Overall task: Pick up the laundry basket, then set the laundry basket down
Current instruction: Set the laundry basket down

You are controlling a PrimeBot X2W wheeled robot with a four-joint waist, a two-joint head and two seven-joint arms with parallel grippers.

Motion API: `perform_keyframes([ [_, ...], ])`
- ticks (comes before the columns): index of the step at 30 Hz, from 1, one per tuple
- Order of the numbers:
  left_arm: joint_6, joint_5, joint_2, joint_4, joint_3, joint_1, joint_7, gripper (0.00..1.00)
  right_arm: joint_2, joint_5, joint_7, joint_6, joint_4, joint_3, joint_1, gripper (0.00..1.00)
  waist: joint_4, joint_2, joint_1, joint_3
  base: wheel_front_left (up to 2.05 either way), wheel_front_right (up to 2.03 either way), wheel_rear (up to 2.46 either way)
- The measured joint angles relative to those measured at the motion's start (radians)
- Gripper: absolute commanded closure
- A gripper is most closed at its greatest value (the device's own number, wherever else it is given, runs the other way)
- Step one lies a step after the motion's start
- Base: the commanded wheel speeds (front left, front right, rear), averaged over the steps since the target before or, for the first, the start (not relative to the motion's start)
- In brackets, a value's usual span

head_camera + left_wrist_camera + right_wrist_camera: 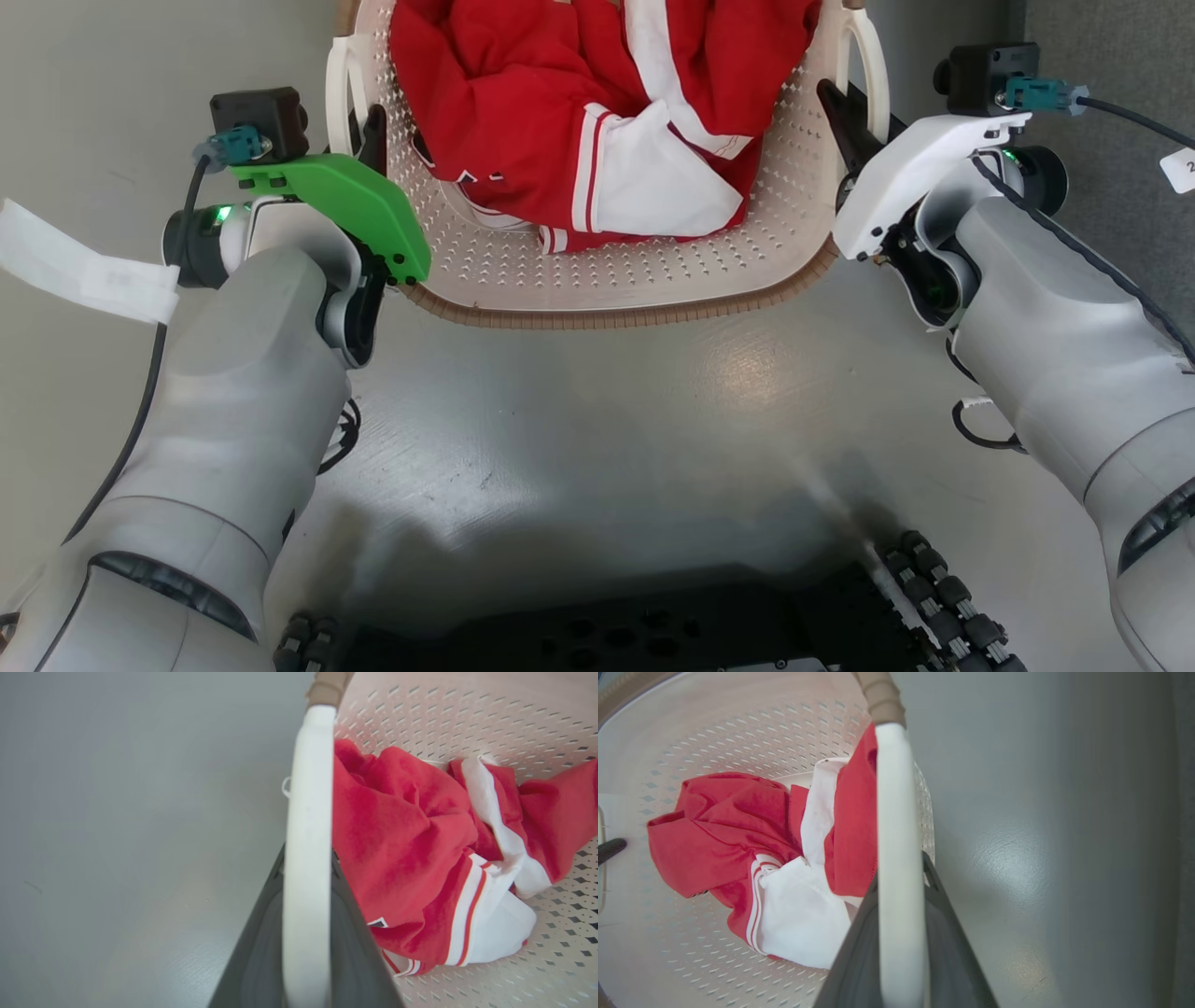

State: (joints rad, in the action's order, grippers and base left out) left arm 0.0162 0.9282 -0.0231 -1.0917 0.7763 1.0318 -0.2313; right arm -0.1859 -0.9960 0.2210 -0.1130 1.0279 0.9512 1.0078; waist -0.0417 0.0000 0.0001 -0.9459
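Between the robot's two arms, the laundry basket (pixel 616 280), seemingly stiff and light with a soft red-and-white garment (pixel 579 121) inside, hung over grey floor (pixel 597 420), the left gripper (pixel 359 121) and right gripper (pixel 854 107) each clamped on a white side handle, likely its surest hold.

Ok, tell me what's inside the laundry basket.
Inside the laundry basket lies a crumpled red-and-white garment, with striped trim. Around it the perforated wall is bare. Anything beneath the cloth is covered, so more items cannot be ruled out.
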Motion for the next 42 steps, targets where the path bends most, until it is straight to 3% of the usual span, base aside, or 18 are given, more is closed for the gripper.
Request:
perform_keyframes([
  [14,0.0,0.0,0.0,-0.006,0.003,0.004,-0.009,1.0,0.005,-0.009,0.014,0.0,0.013,0.011,0.008,1.0,0.003,0.0,-0.0001,-0.012,0.0,0.0,0.0],
  [15,0.0,0.0,0.0,-0.006,0.004,0.005,-0.012,1.0,0.005,-0.009,0.016,0.0,0.014,0.012,0.008,0.91,0.003,0.0,-0.0001,-0.013,0.0,0.0,0.0],
  [16,0.0,0.0,0.0,-0.006,0.005,0.005,-0.012,1.0,0.006,-0.009,0.016,0.0,0.015,0.012,0.008,0.63,0.003,0.0,-0.0001,-0.013,0.0,0.0,0.0],
  [17,0.0,0.0,0.0,-0.007,0.005,0.005,-0.012,0.89,0.006,-0.009,0.017,-0.001,0.016,0.012,0.008,0.43,0.003,0.0,-0.0001,-0.013,0.0,0.0,0.0],
  [18,0.0,0.0,0.0,-0.008,0.005,0.005,-0.012,0.74,0.007,-0.01,0.017,-0.006,0.018,0.012,0.008,0.0,0.004,0.0,0.0,-0.014,0.0,0.0,0.0],
  [19,0.0,0.001,0.0,-0.008,0.005,0.005,-0.012,0.53,0.009,-0.01,0.017,-0.01,0.02,0.013,0.008,0.0,0.004,0.0,-0.0001,-0.014,0.0,0.0,0.0],
  [20,0.001,0.002,0.0,-0.008,0.005,0.007,-0.012,0.04,0.012,-0.01,0.017,-0.01,0.02,0.013,0.008,0.0,0.004,0.0,-0.0001,-0.014,0.0,0.0,0.0],
  [21,0.001,0.004,0.0,-0.008,0.006,0.009,-0.016,0.0,0.016,-0.012,0.017,-0.011,0.021,0.013,0.009,0.0,0.004,0.0,-0.0001,-0.014,0.0,0.0,0.0],
  [42,0.002,0.019,0.001,-0.062,0.019,0.012,-0.018,0.0,0.032,-0.027,0.026,-0.011,0.058,0.025,0.009,0.0,0.003,0.0,-0.0001,0.024,0.0,0.0,0.0],
])
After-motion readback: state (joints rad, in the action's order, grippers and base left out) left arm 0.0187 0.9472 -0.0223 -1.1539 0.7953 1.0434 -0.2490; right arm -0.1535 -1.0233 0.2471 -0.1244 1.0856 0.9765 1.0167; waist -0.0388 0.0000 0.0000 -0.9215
